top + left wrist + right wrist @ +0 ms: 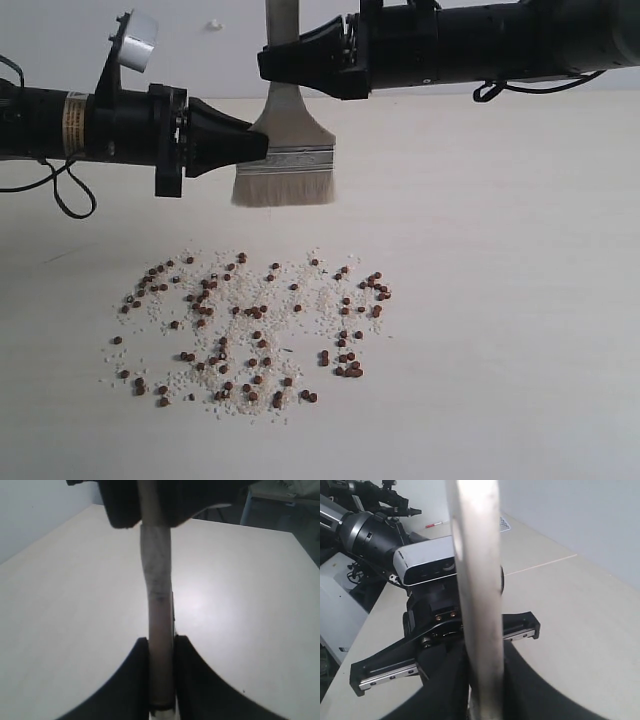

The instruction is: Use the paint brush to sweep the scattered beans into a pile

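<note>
The paint brush [290,160] hangs upright above the table, cream bristles down, well clear of the beans [250,320]. The beans lie scattered among white grains over a wide patch at the front; no pile is in view. My left gripper [262,148] is shut on the brush at the foot of the handle, just above the silver ferrule; the left wrist view shows the handle [157,605] pinched in it [161,647]. My right gripper [268,62] reaches in from the right and is shut on the handle [477,580] higher up, its jaws [482,657] against both sides.
The pale table [500,300] runs back to a white wall. A black cable [70,195] loops under the left arm. A small white object [213,22] sits at the back. The left arm's camera housing [427,562] is well to the left of the brush handle.
</note>
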### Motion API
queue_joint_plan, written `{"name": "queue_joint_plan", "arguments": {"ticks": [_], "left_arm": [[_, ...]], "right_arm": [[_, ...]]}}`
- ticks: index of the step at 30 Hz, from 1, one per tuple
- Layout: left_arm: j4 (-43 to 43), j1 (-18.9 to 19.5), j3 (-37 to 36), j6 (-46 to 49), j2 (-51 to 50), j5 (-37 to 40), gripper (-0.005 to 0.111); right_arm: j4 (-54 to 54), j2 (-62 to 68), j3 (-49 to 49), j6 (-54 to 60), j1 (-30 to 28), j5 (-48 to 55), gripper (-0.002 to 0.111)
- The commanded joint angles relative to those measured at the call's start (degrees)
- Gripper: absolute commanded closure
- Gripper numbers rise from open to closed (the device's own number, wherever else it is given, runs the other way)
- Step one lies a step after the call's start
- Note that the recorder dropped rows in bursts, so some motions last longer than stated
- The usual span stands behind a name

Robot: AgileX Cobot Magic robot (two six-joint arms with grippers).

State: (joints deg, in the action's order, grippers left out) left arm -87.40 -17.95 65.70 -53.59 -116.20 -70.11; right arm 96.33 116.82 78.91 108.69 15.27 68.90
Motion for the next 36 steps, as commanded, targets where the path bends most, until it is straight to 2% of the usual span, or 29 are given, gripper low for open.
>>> {"name": "queue_joint_plan", "arguments": {"ticks": [1,4,5,7,8,12,16,18,20,24,26,31,33,36], "left_arm": [[1.95,-0.09,-0.03,0.91,0.64,0.14,0.08],[2.17,-0.09,-0.03,0.91,0.64,0.14,0.052],[2.5,0.03,-0.03,0.91,0.64,0.14,0.039],[3.05,0.33,-0.03,0.91,0.64,0.14,0.027],[3.49,0.65,-0.03,0.91,0.64,0.14,0.026],[4.09,2.32,-0.03,0.91,0.64,0.14,0.035],[4.09,5.11,-0.03,0.65,0.64,0.14,0.053],[4.19,6.75,-0.03,-0.59,0.64,0.14,0.073],[4.19,8.37,-0.03,-1.76,0.64,0.14,0.103],[4.15,10.54,-0.03,-5.07,1.92,1.57,0.107],[4.54,11.02,-0.65,-7.72,3.96,10.05,0.107],[11.74,11.02,-4.68,-17.59,13.01,39.11,0.107],[15.79,11.02,-7.51,-17.34,18.01,48.99,0.107],[21.34,11.02,-11.92,-12.98,25.4,56.86,0.107]], "right_arm": [[3.61,-0.13,-0.09,-0.43,0.07,-6.14,0.108],[3.61,-0.13,0.71,0.86,0.07,-9.37,0.108],[3.61,-0.13,1.06,0.85,0.07,-10.36,0.108],[3.61,-0.13,2.09,1.1,0.07,-12.27,0.108],[3.61,-0.13,2.54,1.25,0.07,-13.41,0.108],[3.61,-0.13,3.93,2.94,0.07,-20.53,0.108],[3.61,-0.23,5.46,4.62,0.07,-32.81,0.108],[3.61,-0.5,5.57,6.03,0.07,-38.62,0.108],[3.61,-1.22,5.57,7.04,0.07,-44.3,0.108],[3.61,-3.26,5.57,7.04,0.07,-51.19,0.108],[3.61,-4.69,5.57,6.57,0.07,-52.47,0.108],[3.56,-8.09,5.57,2.5,0.07,-54.58,0.108],[1.4,-9.25,5.57,-0.6,0.07,-56.71,0.108],[-6.71,-10.4,5.57,-8.02,1.08,-59.58,0.108]]}}
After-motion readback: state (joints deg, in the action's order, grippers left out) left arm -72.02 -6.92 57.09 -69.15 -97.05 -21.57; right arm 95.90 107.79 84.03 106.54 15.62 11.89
